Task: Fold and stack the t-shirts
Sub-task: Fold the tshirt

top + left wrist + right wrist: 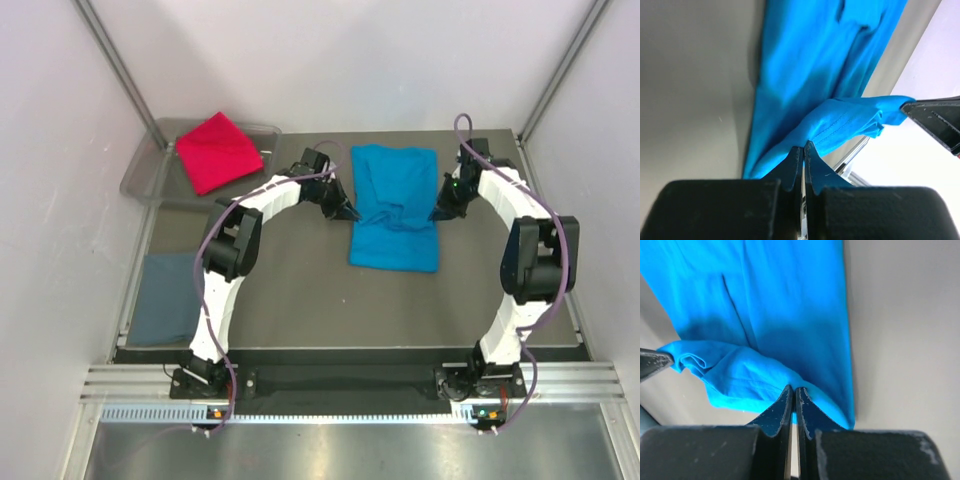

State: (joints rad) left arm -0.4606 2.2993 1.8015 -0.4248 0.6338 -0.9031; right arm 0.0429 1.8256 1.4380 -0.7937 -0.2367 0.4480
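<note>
You look mid-fold on 1 of 3 shirts; the slate grey-blue t-shirt [165, 297] lies flat at lower left; the crimson t-shirt [217, 150] rests on the tray [140, 178] at upper left; at centre, the left gripper [347, 212] and right gripper [440, 210] each pinch a side edge of the rumpled turquoise t-shirt [395, 235]; next, carry both edges over evenly.

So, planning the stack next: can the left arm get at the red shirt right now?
Probably not yet: the left gripper is shut on the blue shirt. Otherwise the red shirt lies uncovered in the tray, close by, with nothing between.
</note>
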